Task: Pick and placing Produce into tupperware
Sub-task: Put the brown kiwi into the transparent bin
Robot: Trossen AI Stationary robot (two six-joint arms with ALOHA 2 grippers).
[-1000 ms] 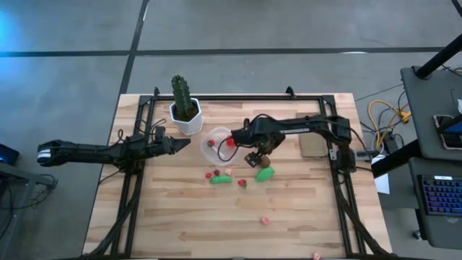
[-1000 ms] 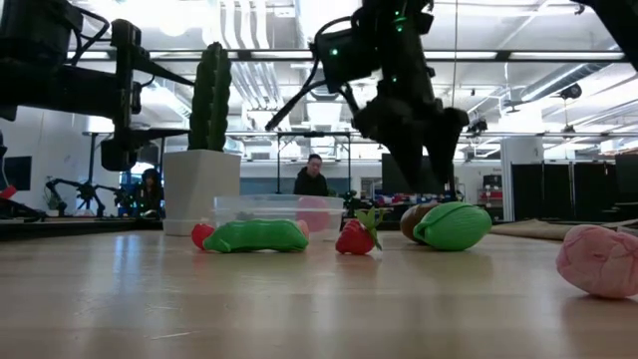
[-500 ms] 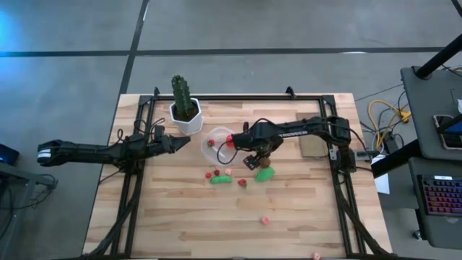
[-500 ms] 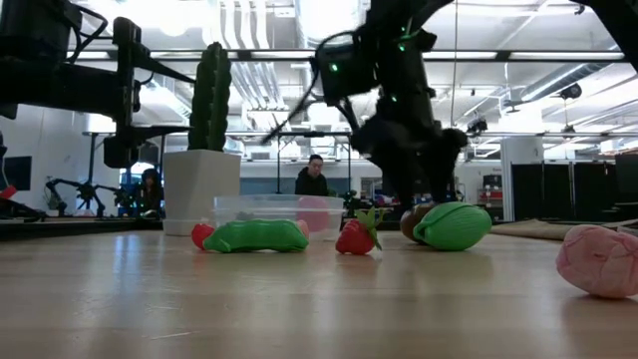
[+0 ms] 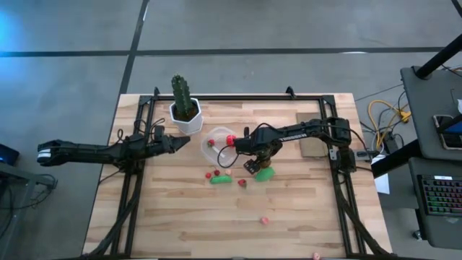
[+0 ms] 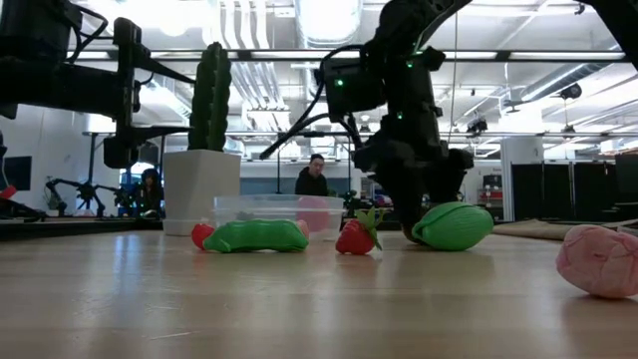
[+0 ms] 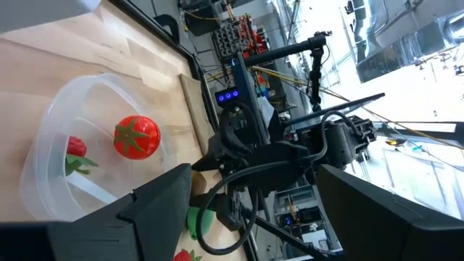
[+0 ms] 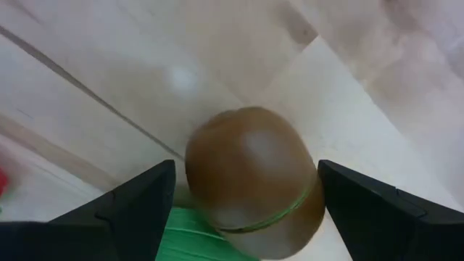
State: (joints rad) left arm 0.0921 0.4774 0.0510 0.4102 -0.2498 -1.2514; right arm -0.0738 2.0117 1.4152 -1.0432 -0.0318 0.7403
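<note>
The brown oval (image 8: 250, 177) lies on the table against a green oblong piece (image 5: 264, 172). My right gripper (image 8: 246, 165) is open and low over it, pointing down, with one finger on each side (image 5: 253, 163). The clear tupperware (image 5: 219, 145) stands just left of it and holds a red ball with a green top (image 7: 136, 136) and a small strawberry (image 7: 75, 148). A green pod (image 5: 221, 179), a strawberry (image 6: 354, 237) and tiny red bits lie nearer the table's near edge. My left gripper (image 5: 182, 144) is open and hovers left of the tupperware. My right gripper comes at the brown oval from above, with its fingers (image 8: 138, 210) on either side of the oval's widest part (image 8: 304, 181). The oval rests on the table. I cannot tell whether the fingers touch it.
A tall green cactus in a white pot (image 5: 185, 115) stands beyond the tupperware, near the far-left corner. A pink piece (image 5: 265, 219) lies toward the near edge. A tan pad (image 5: 312, 146) sits by the right arm's base. A black frame (image 5: 216, 97) rims the table.
My right gripper has come down from above the produce to table height around the brown oval, shifting slightly toward the near edge. The produce and the tupperware have stayed in place.
</note>
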